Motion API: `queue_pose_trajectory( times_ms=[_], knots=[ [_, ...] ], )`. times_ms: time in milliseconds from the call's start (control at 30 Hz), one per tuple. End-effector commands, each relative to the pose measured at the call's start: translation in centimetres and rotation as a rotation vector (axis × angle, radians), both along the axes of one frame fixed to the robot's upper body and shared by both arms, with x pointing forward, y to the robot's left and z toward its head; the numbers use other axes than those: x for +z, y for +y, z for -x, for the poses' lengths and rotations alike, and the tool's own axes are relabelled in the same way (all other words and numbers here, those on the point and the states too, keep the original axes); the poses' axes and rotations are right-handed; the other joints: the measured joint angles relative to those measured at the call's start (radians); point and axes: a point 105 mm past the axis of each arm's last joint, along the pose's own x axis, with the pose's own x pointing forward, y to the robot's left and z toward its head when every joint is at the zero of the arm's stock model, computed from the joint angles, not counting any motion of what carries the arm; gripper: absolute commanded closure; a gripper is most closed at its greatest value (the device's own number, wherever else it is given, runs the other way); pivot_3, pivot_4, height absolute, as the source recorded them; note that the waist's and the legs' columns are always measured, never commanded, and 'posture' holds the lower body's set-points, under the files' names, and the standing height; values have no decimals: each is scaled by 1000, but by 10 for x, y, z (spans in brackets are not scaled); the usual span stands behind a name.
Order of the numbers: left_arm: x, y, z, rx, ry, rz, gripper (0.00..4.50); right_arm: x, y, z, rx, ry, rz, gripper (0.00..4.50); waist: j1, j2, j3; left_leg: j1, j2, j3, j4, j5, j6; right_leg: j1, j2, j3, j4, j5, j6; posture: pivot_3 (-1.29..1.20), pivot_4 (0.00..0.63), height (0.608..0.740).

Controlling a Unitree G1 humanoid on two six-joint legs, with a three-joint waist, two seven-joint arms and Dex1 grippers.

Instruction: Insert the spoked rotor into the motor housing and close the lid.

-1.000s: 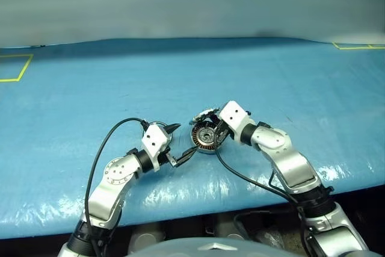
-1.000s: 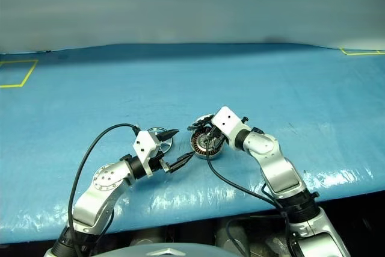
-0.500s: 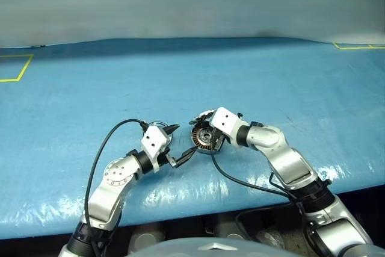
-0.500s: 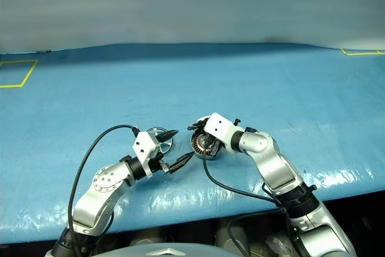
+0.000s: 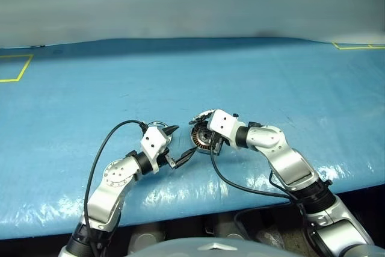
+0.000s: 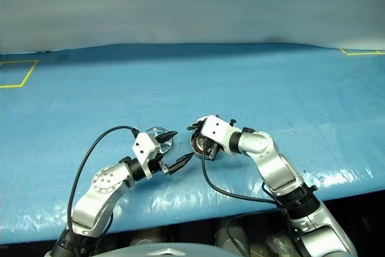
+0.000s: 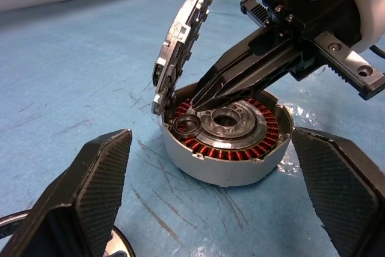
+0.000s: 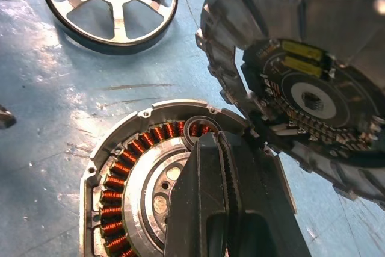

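The motor housing [image 7: 224, 164] sits on the blue table with its copper windings [image 8: 118, 171] showing. Its lid [image 7: 184, 30] stands upright on the hinge at the rim, with the dark inner face [image 8: 313, 95] turned toward the cup. My right gripper [image 8: 218, 146] is shut, and its tips reach into the housing close to the hinge, under the raised lid. The spoked rotor [image 8: 118, 23] lies flat on the table just left of the housing, beside my left wrist [image 5: 154, 141]. My left gripper [image 5: 184, 139] is open, facing the housing from the left, with nothing between its fingers [image 7: 90, 192].
A blue sheet [image 5: 252, 76] covers the whole table, and its near edge [image 5: 198, 200] runs just below my arms. Yellow tape marks [image 5: 18, 67] lie at the far left and far right. Black cables [image 5: 102, 148] loop from both wrists.
My right wrist has swung and shifted a little to the left over the housing, staying shut. The left arm, rotor and housing have not moved.
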Motion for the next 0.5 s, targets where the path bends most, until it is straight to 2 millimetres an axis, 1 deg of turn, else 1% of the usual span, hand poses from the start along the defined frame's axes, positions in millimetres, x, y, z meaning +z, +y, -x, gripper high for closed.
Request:
queue_pose_trajectory(
  times_ms=[33,133,233,367,500],
  knots=[
    [12,-1,-1,-5,-41,29,0,22,12,6,80,-61,-35,4448,0,0,0,0,0,0,0,0,0,0,0,0,0,0,0,0,150,740],
    [17,12,-9,43,-56,30,0,22,16,7,93,-77,-23,4448,0,0,0,0,0,0,0,0,0,0,0,0,0,0,0,0,150,740],
    [18,27,-16,68,-75,-17,0,20,18,2,93,-100,11,4448,-1,0,0,0,0,0,0,0,0,0,0,0,0,0,0,0,150,740],
    [19,34,-18,71,-82,-44,0,16,15,-7,75,-134,80,4448,-1,0,0,0,0,0,0,0,0,0,0,0,0,0,0,0,150,740],
    [19,32,-17,60,-82,-46,0,12,15,-10,98,-118,129,4448,0,0,0,0,-1,0,0,0,0,0,-1,0,0,0,0,0,150,740]
  ],
)
